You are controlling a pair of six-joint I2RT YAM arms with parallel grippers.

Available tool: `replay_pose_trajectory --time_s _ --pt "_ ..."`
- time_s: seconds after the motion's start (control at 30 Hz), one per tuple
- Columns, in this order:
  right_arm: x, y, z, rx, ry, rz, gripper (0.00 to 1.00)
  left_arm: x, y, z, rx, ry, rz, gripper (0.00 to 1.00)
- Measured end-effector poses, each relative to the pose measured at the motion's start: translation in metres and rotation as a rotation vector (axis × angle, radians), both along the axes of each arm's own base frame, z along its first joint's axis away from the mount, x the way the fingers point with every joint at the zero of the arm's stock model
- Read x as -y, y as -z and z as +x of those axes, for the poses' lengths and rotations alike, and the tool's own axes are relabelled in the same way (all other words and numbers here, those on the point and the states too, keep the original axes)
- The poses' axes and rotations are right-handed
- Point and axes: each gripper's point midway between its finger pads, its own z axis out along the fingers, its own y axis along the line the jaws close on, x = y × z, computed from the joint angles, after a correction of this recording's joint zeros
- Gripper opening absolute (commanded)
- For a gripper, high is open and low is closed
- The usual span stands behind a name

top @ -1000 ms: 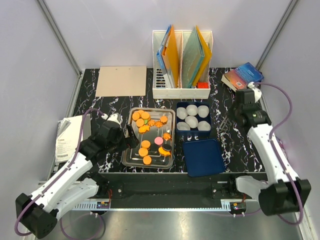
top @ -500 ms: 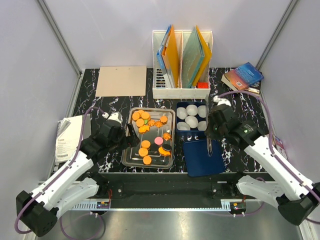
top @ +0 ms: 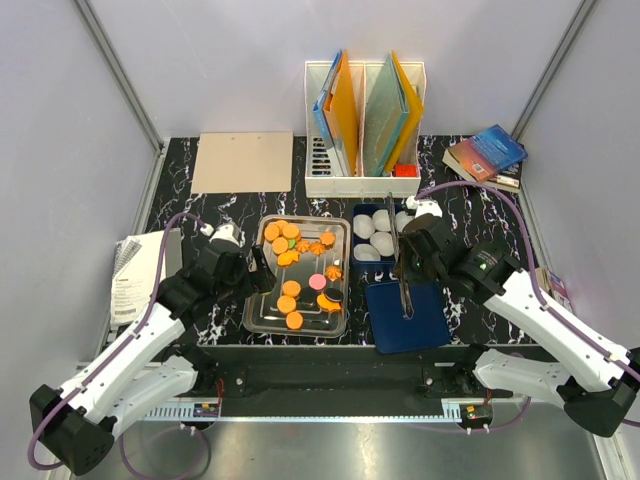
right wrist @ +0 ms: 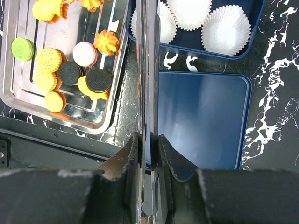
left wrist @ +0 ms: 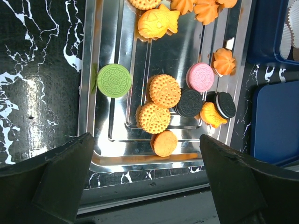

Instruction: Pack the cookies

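While the small orange, green, pink and black cookies (left wrist: 164, 90) are lying unpacked in the shiny steel tray (left wrist: 121, 135) beneath my released left claw (left wrist: 145, 151), my right claw (right wrist: 148, 140), grasping long metal tongs (right wrist: 148, 70), is arriving from the far right, just beside them. I judge picking is about to start.

Marble table (top: 230, 205): steel tray (top: 262, 312), blue box (top: 385, 266), lid (top: 428, 322), organizer (top: 330, 183), books (top: 485, 152).

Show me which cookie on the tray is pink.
The round pink cookie beside a black cookie, near the tray's right rim; the others are orange, green or black.
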Motion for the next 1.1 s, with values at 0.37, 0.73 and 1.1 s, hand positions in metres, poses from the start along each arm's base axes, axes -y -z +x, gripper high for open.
replay_pose_trajectory --time_s 0.37,0.73,1.1 --pt "0.000 -0.006 -0.002 0.012 0.015 0.030 0.39 -0.002 0.004 -0.002 -0.022 -0.007 0.011 0.99" --pt "0.000 -0.007 -0.003 0.013 0.016 0.041 0.37 -0.002 0.004 -0.002 -0.021 -0.007 0.011 0.99" --pt "-0.082 -0.021 -0.046 0.044 -0.295 -0.030 0.42 -0.005 0.001 -0.002 -0.004 -0.020 0.017 0.99"
